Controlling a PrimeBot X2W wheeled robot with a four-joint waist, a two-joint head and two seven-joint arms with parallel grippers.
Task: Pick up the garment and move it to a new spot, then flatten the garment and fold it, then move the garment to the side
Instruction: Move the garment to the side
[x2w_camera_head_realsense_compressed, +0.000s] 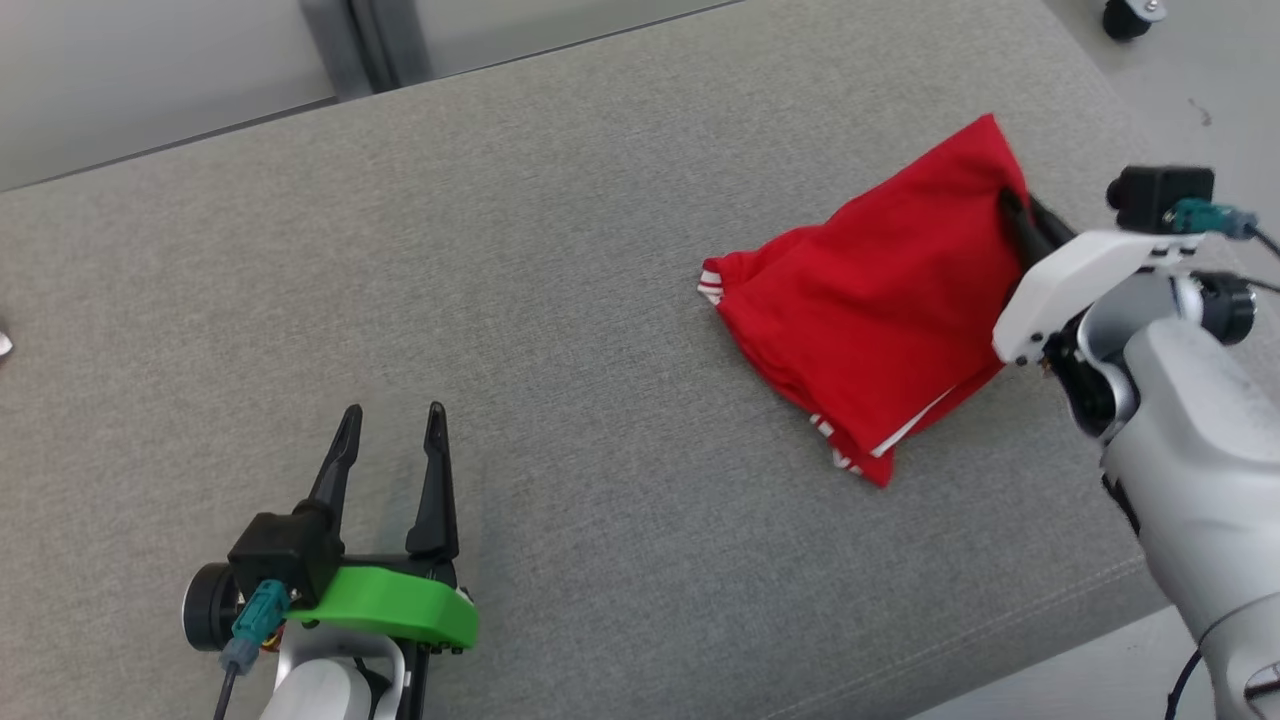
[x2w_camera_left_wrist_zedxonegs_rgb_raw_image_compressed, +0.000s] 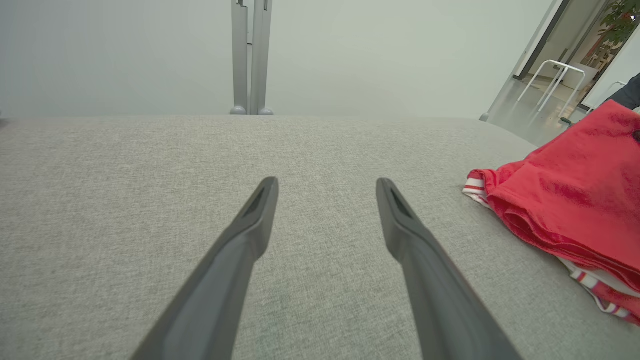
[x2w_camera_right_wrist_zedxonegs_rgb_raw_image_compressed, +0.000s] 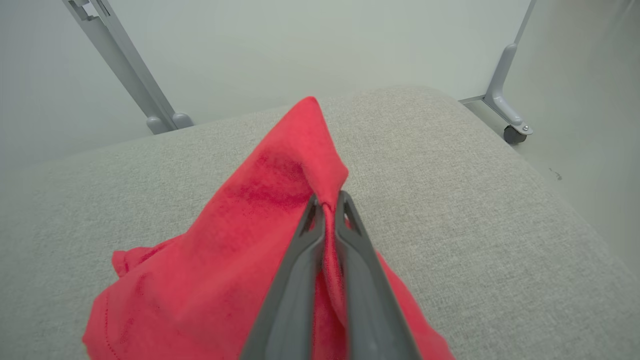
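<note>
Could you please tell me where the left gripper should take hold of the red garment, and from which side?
I'd grip the white-striped hem corner of the red cloth garment, coming low from the robot's left. It lies loose on the grey fabric surface facing the left gripper, opposite the raised edge pinched by the right gripper.

The red soft-fabric garment (x2w_camera_head_realsense_compressed: 880, 300) with white-striped trim lies loosely folded in layers on the right side of the grey fabric worktop (x2w_camera_head_realsense_compressed: 560, 300), one far corner raised in a peak, pinched between the fingers (x2w_camera_right_wrist_zedxonegs_rgb_raw_image_compressed: 300, 265) of the right gripper (x2w_camera_right_wrist_zedxonegs_rgb_raw_image_compressed: 327, 204).
</note>
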